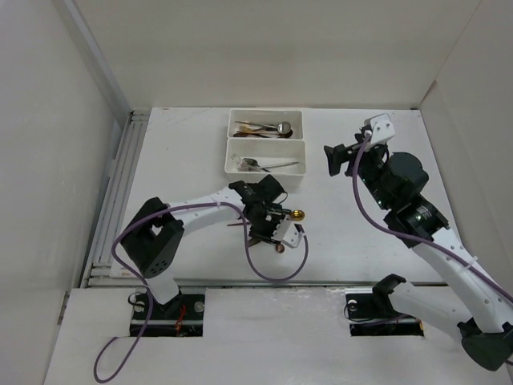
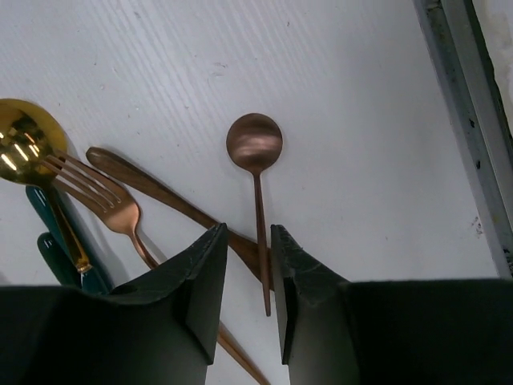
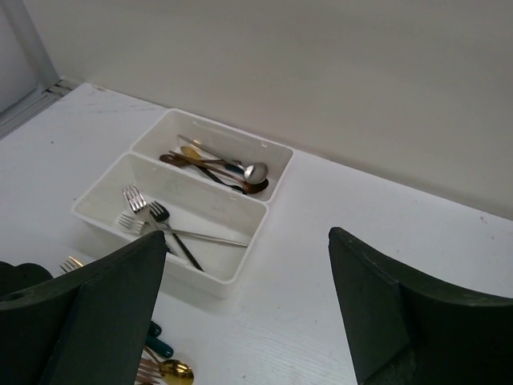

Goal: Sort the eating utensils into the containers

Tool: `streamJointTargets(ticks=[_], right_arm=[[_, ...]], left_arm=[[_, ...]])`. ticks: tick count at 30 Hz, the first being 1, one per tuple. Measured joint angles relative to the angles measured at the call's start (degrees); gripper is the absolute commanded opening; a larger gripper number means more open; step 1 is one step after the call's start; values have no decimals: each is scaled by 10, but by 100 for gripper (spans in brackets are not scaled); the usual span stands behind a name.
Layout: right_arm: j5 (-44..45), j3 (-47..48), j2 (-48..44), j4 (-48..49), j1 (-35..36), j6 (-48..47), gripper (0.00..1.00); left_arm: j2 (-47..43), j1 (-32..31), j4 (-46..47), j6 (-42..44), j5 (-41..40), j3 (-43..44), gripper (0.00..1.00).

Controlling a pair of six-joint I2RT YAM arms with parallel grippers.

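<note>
Left tool [image 2: 246, 234], narrowly parted, straddles a copper spoon [image 2: 255, 143] on the white table [image 2: 345, 80]; right tool [image 3: 247, 235] gapes empty.

Spoons [image 1: 260, 127] in far tray [image 1: 295, 119], forks [image 1: 248, 164] in near tray [image 1: 272, 151] (both white) — copper spoon [image 2: 254, 143] lies outside.

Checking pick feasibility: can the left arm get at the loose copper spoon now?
Probably yes: left gripper hangs over the handle of the copper spoon, fingers apart; nothing covers it; a brown utensil touches it.
</note>
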Motion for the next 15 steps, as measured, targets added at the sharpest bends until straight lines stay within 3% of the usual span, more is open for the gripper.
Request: streamJointTargets(ticks=[4, 9, 14, 15], right_arm=[[13, -3, -13, -9, 8, 5, 87], [27, -6, -31, -24, 11, 6, 87], [34, -8, -42, -33, 11, 9, 87], [35, -9, -43, -35, 11, 9, 87]], left_arm=[[29, -7, 6, 4, 0, 3, 25], [73, -16, 3, 12, -16, 9, 36], [73, -31, 20, -2, -40, 8, 35], [73, -34, 25, -9, -45, 8, 28]])
